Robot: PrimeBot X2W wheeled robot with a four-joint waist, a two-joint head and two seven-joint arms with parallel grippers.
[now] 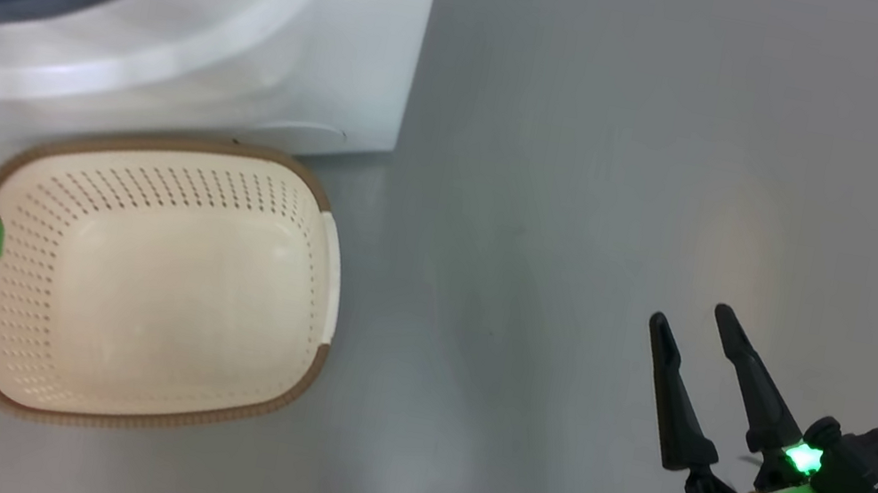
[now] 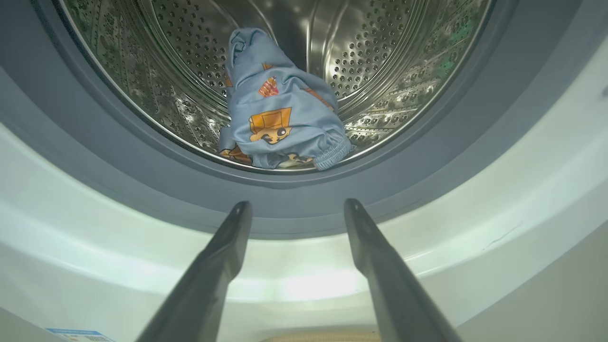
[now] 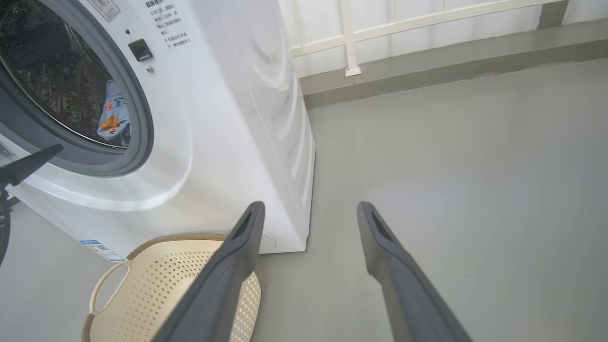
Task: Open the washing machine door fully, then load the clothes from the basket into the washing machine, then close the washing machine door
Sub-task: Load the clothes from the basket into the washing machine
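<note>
The clothes (image 2: 280, 118) lie inside the steel drum (image 2: 380, 61) of the washing machine (image 3: 228, 118), at its near edge by the grey gasket (image 2: 95, 142). The basket (image 1: 177, 146) sits on the floor (image 1: 640, 183) just in front of the machine. The left claw (image 2: 297, 205) hangs open, pointing at the drum mouth and holding nothing. The right claw (image 3: 308, 209) is open too, well to the right over the floor.

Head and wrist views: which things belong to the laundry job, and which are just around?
Job: washing machine, clothes in its drum, empty basket, left gripper, right gripper, both open.
Just around: grey floor, white railing.
</note>
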